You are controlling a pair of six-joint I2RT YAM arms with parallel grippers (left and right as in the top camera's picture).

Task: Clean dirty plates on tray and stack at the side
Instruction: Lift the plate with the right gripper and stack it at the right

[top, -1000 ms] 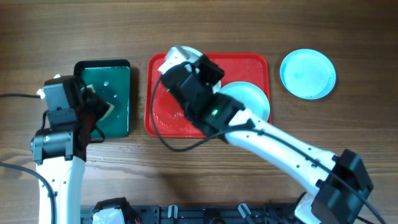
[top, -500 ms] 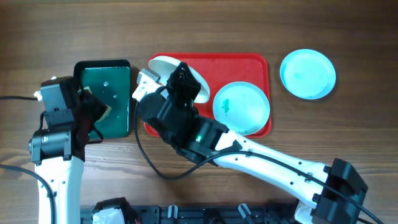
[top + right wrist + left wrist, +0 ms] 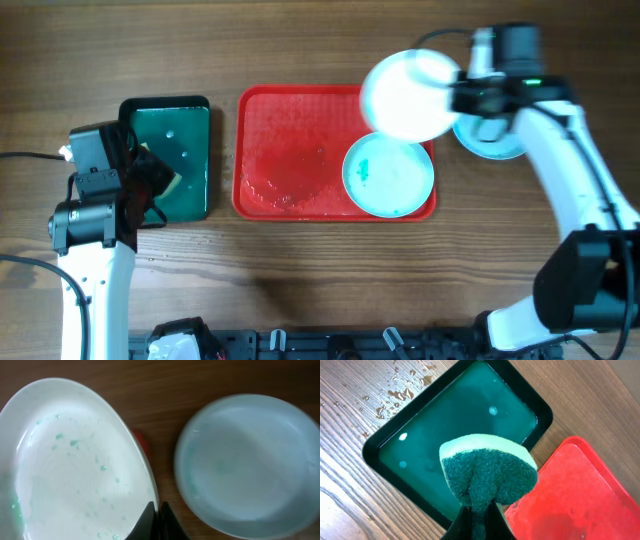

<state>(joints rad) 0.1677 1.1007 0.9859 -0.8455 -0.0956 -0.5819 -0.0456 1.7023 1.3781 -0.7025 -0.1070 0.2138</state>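
**Setting the white plate down square on the side stack**

The white plate [image 3: 408, 95] hangs in the air over the far right corner of the tray [image 3: 290, 150], tilted and pinched at its rim by the right hand [image 3: 462, 95]. That hand's jaws are closed tight on the plate's edge. In the wrist view the white plate [image 3: 75, 470] lies left of the fingertips of the right hand [image 3: 156, 510], and the side plate [image 3: 245, 465] lies to their right on the bench [image 3: 300, 40]. The two plates do not overlap yet.

The step in hand looks like stacking. To do it well:

- Carry the white plate further right until it sits centred over the side plate [image 3: 492, 146].
- Level it before lowering, since an edge grip lets a plate swing.
- Lower until the rims meet, then open the jaws and draw out sideways without dragging the stack.

Small teal flecks show on the white plate. The wrist view is blurred, so they may be wash water or leftover dirt.

The smeared plate [image 3: 390, 175] lies in the tray's near right corner, touching nothing else, and awaits cleaning. The left hand [image 3: 477, 520] is clamped on the sponge [image 3: 487, 472] above the green tray [image 3: 465, 415], well clear of the right arm's path.
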